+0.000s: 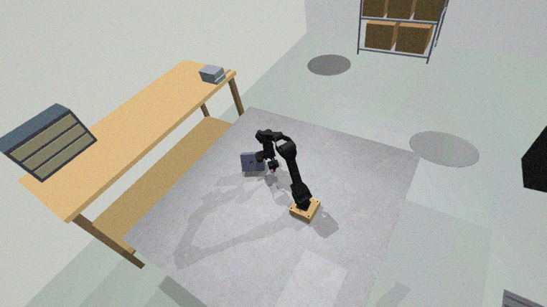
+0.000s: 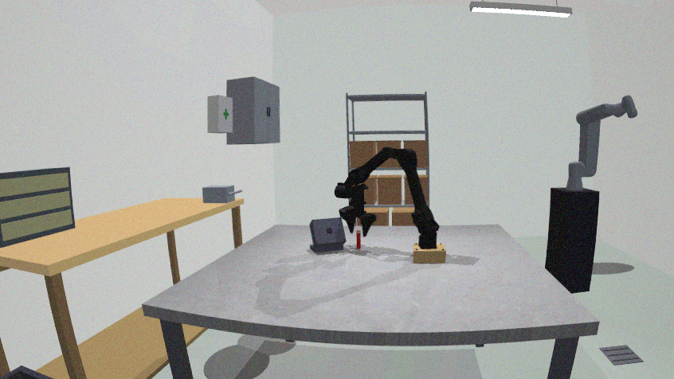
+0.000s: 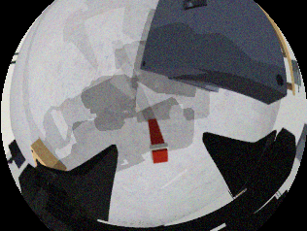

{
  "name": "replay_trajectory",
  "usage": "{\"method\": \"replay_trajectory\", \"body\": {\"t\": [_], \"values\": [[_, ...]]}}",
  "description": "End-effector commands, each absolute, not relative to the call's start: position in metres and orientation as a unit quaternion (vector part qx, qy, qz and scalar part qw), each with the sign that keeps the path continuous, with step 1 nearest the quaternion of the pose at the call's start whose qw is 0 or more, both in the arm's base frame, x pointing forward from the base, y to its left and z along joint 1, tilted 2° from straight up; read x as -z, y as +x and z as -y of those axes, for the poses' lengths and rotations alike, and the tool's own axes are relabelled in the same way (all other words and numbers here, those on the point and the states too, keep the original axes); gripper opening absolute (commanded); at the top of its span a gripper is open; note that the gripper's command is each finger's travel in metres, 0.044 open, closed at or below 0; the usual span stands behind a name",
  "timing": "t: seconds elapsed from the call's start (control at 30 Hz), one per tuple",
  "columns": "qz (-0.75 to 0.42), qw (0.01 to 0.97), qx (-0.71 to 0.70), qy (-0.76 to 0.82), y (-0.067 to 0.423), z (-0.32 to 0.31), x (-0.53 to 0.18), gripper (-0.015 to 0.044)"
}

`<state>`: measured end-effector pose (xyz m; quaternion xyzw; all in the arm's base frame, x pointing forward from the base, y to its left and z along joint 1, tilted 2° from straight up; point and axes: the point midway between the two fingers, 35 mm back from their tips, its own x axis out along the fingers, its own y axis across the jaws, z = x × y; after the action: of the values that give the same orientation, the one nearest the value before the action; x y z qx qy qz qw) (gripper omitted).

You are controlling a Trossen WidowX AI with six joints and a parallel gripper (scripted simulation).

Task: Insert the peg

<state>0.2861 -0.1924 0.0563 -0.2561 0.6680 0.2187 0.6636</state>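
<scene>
We see a short red peg standing upright on the grey worktop toward its far edge, just beside the sloped panel. Our fingers hang spread wide above it, holding nothing.

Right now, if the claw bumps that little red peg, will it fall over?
Probably, yes. The red peg stands tall and thin on the table, so a sideways nudge could tip it. It looks stiff, so it shouldn't bend. The open gripper sits just above it, fingers on either side, so a straight drop should miss it.
</scene>
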Motion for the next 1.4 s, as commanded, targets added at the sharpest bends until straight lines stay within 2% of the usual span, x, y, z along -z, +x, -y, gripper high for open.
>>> {"method": "replay_trajectory", "body": {"t": [0.0, 0.43, 0.93, 1.17, 1.37], "values": [[-0.669, 0.664, -0.221, -0.252, 0.284, 0.191, -0.047, 0.044], [-0.669, 0.664, -0.221, -0.252, 0.284, 0.191, -0.034, 0.044], [-0.669, 0.663, -0.219, -0.255, 0.285, 0.192, -0.037, 0.0046], [-0.669, 0.663, -0.219, -0.255, 0.285, 0.192, -0.037, 0.0], [-0.669, 0.663, -0.219, -0.255, 0.286, 0.192, -0.047, 0.0]]}}
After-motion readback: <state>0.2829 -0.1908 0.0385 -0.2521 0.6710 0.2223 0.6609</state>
